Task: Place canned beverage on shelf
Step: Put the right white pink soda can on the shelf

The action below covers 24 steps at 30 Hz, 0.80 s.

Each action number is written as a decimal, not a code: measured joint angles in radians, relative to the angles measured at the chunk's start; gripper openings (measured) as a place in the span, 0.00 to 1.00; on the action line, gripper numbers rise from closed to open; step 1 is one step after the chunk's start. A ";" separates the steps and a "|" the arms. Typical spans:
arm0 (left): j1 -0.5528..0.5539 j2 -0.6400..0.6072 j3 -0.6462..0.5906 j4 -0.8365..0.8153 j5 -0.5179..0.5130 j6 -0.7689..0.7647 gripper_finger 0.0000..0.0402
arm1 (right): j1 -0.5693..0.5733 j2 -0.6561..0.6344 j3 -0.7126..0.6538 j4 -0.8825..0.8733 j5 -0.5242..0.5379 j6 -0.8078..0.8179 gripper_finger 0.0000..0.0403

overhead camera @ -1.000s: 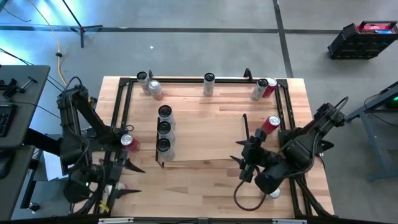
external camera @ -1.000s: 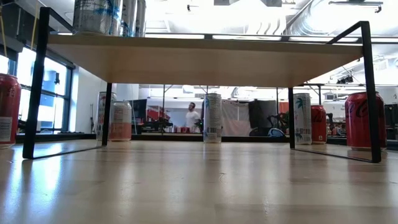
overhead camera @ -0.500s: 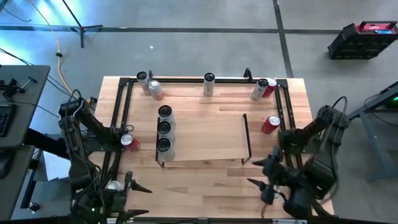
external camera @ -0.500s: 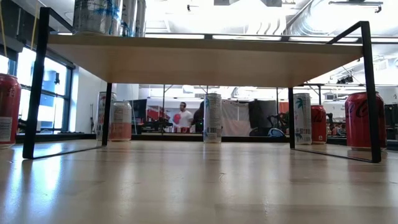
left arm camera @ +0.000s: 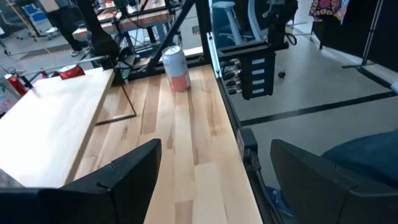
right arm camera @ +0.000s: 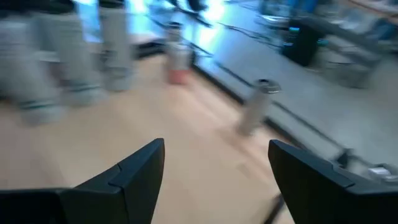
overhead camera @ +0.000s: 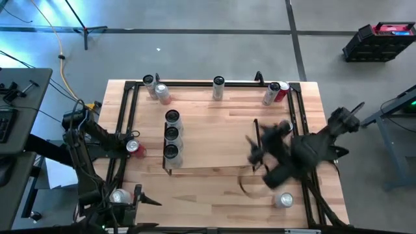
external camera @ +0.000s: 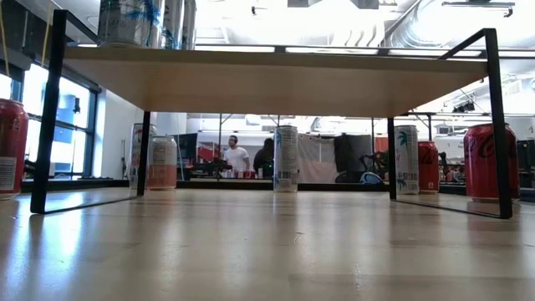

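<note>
The shelf (overhead camera: 214,140) stands mid-table on thin black wire end frames; in the low view its board (external camera: 267,79) spans the top. Three cans (overhead camera: 171,134) stand in a row on its left end. More cans stand on the table along the far edge (overhead camera: 218,86), a red one left of the shelf (overhead camera: 134,148) and a silver one at the near right (overhead camera: 283,199). My left gripper (overhead camera: 153,211) (left arm camera: 216,149) is open at the near left corner, level along the near edge. My right gripper (overhead camera: 255,151) (right arm camera: 214,146), blurred, hangs open over the shelf's right end. Neither holds anything.
Black rails (overhead camera: 127,123) edge the tabletop. A silver can top (overhead camera: 119,195) shows beside my left arm at the near left. In the low view red cans stand at the left (external camera: 10,146) and right (external camera: 489,163). People move in the room behind.
My left gripper has gone toward the table's near edge and down, staying open. My right gripper swung toward the near right corner, then came back over the shelf's right end, turning as it went. No can has moved.
</note>
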 joint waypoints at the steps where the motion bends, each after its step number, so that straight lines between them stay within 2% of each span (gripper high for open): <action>1: 0.000 0.008 0.000 0.000 0.000 -0.004 0.72 | -0.058 -0.011 0.000 -0.002 -0.011 -0.036 0.68; 9: 0.026 0.030 0.000 -0.055 0.001 -0.106 0.72 | -0.568 -0.105 0.000 0.000 -0.236 -0.384 0.70; 15: 0.053 0.030 0.000 -0.216 -0.003 -0.307 0.72 | -0.906 -0.117 0.000 0.027 -0.448 -0.568 0.75; 19: 0.054 0.030 0.000 -0.264 0.016 -0.404 0.72 | -1.061 -0.117 0.000 0.100 -0.555 -0.651 0.79; 24: 0.041 0.030 0.000 -0.256 0.060 -0.458 0.72 | -1.175 -0.117 -0.001 0.158 -0.662 -0.712 0.82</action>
